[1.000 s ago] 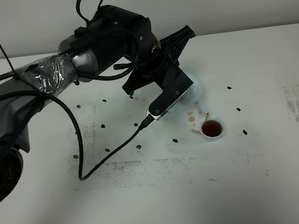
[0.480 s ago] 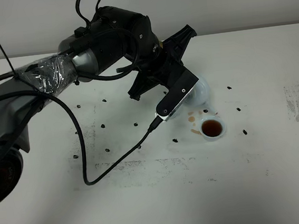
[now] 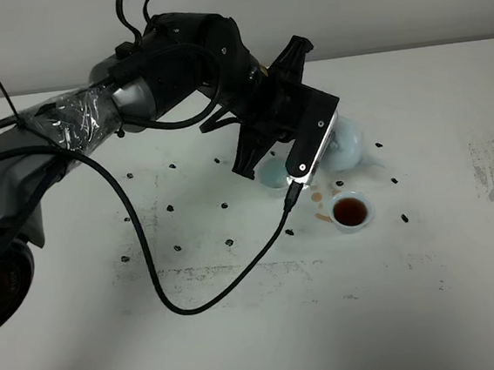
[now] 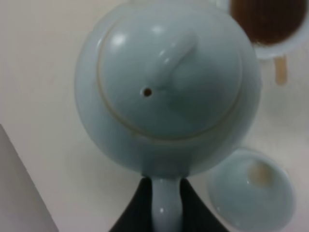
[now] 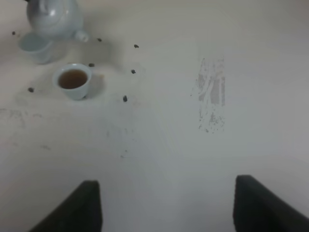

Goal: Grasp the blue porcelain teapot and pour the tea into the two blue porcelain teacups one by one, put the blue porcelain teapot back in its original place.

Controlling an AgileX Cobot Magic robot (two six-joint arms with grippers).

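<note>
The pale blue teapot [image 3: 349, 144] is upright behind the two teacups, its spout pointing right. My left gripper [image 4: 166, 195] is shut on its loop handle [image 4: 166, 208]; in the exterior view the teapot is partly hidden by the left gripper. One teacup [image 3: 352, 212] is full of brown tea just in front of the pot. The other teacup [image 3: 272, 176] is empty, to the left, half under the arm. The right wrist view shows the teapot [image 5: 52, 19], the empty teacup [image 5: 35, 47] and the full teacup [image 5: 72, 79] far off. My right gripper [image 5: 169, 208] is open, holding nothing.
Brown tea spots [image 3: 318, 197] stain the white table [image 3: 245, 343] beside the full cup. Small black marks [image 3: 225, 206] dot the surface. A black cable [image 3: 161, 289] loops from the left wrist over the table. A grey scuffed patch [image 3: 491, 179] lies at the right.
The left arm has swung the teapot slightly right, its spout away from the full cup, bringing it level. The empty cup, hidden before, now shows under the arm.
</note>
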